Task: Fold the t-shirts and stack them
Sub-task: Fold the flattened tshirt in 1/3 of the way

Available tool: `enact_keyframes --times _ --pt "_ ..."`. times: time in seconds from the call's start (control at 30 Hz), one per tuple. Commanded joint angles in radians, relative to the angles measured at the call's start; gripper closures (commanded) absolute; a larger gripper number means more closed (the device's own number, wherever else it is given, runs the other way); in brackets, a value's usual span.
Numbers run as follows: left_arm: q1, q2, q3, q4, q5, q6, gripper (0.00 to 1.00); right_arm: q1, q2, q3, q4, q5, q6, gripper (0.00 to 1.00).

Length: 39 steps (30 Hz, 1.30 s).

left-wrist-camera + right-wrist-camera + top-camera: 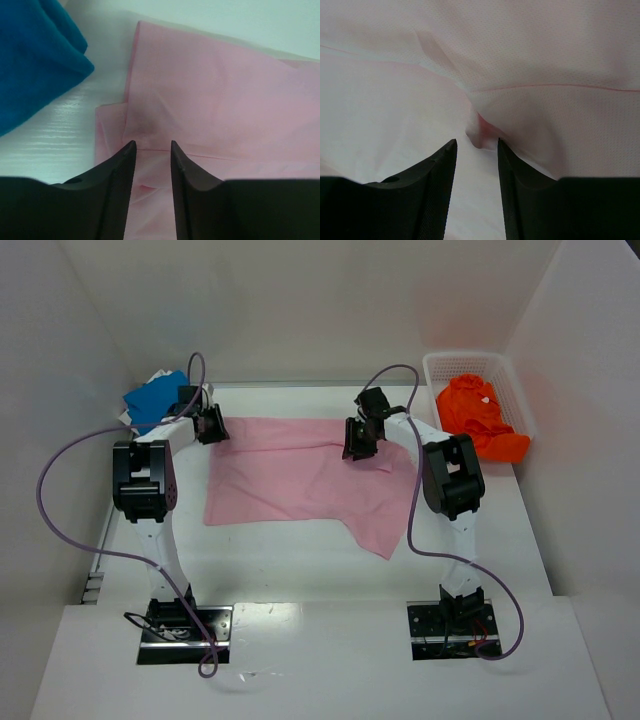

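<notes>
Jaws first: on the left gripper [152, 145] we see them slightly spread with nothing pinched, low over the 10 o'clock corner of the pink shirt [290, 475]. On the right gripper [476, 142] they also stand apart, with a small pucker of pink cloth just beyond the tips, near that shirt's far edge at 1 o'clock. The pink shirt lies spread mid-table [300, 575] with layers overlapping; the blue shirt [152, 398] lies folded at the table's 10 o'clock, and the orange shirt [475, 415] lies in the white basket [465, 360] at 2 o'clock.

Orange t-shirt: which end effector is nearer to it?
Right. The right end effector is over the pink t-shirt, left of the orange t-shirt; the left end effector is farther left, beside the blue t-shirt.
</notes>
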Motion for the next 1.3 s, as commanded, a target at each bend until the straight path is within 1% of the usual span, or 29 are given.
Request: enact_keyframes --times 0.0,0.07,0.1,0.13,0.17,0.2,0.23,0.33,0.43,0.47,0.5,0.63,0.73,0.77,0.97,1.03,1.2,1.27 --pt "0.002 -0.010 -0.006 -0.005 0.016 0.024 0.61 0.010 -0.054 -0.002 0.002 0.027 -0.007 0.55" --pt "0.002 -0.010 -0.015 -0.005 0.016 0.033 0.67 0.010 -0.054 -0.002 0.002 0.027 -0.007 0.55" --pt "0.002 -0.010 -0.015 -0.005 0.016 0.033 0.67 0.010 -0.054 -0.002 0.002 0.027 -0.007 0.55" --pt "0.002 -0.010 -0.015 -0.014 0.007 0.033 0.64 0.010 -0.054 -0.002 0.002 0.027 -0.007 0.55" --pt "0.002 -0.010 -0.015 -0.014 0.007 0.033 0.58 0.010 -0.054 -0.002 0.002 0.027 -0.007 0.55" --pt "0.002 -0.019 -0.026 -0.014 -0.004 0.033 0.47 0.010 -0.054 -0.002 0.002 0.027 -0.007 0.55" --pt "0.002 -0.019 -0.035 -0.014 -0.016 0.033 0.38 0.010 -0.063 -0.002 0.002 0.027 -0.007 0.55" --pt "0.002 -0.028 -0.035 -0.014 -0.044 0.033 0.24 0.010 -0.063 -0.002 0.002 0.027 -0.007 0.55" --pt "0.002 -0.028 -0.044 -0.014 -0.058 0.042 0.24 0.010 -0.063 -0.002 0.002 0.027 -0.007 0.55" --pt "0.011 -0.028 -0.044 -0.014 -0.049 0.042 0.27 0.010 -0.063 -0.002 0.002 0.027 -0.007 0.55" --pt "0.011 -0.028 -0.044 -0.014 -0.039 0.042 0.36 0.010 -0.063 -0.002 0.002 0.027 -0.007 0.55" --pt "0.011 -0.028 -0.044 -0.014 -0.013 0.051 0.58 0.010 -0.073 -0.002 0.002 0.037 -0.007 0.55" --pt "0.011 -0.038 -0.044 -0.014 -0.004 0.051 0.67 0.010 -0.073 -0.002 0.002 0.037 -0.007 0.55" --pt "0.011 -0.038 -0.044 -0.014 -0.004 0.051 0.72 0.010 -0.073 -0.002 0.002 0.037 -0.007 0.55" --pt "0.011 -0.081 -0.044 -0.014 -0.022 0.051 0.84 0.010 -0.073 -0.002 0.002 0.037 -0.007 0.55" --pt "0.011 -0.108 -0.044 -0.014 -0.032 0.051 0.85 0.010 -0.073 -0.011 0.002 0.037 -0.007 0.55" --pt "0.011 -0.162 -0.063 -0.025 -0.062 0.061 0.85 0.010 -0.082 -0.031 0.002 0.046 -0.007 0.55" --pt "0.011 -0.171 -0.096 -0.025 -0.072 0.061 0.85 0.010 -0.091 -0.031 0.002 0.046 -0.007 0.55"
